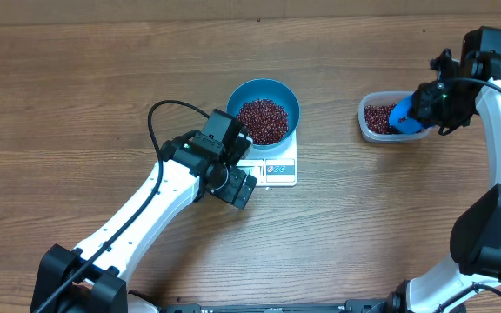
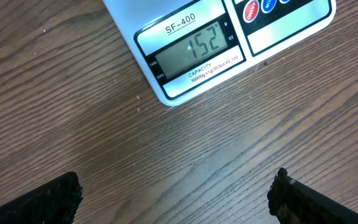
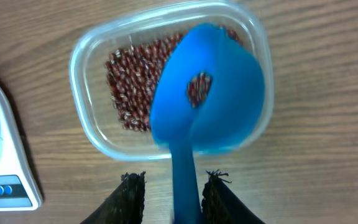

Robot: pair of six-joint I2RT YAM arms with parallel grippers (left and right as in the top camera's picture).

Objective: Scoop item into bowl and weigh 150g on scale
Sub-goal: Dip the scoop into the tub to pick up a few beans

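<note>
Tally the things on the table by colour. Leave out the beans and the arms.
Blue: 2, the bowl and the scoop
White: 1, the scale
Clear: 1, the tub
Total: 4

Blue bowl (image 1: pixel 278 89) upright on white scale (image 1: pixel 278 169), holding maroon beans (image 1: pixel 263 122)
</note>
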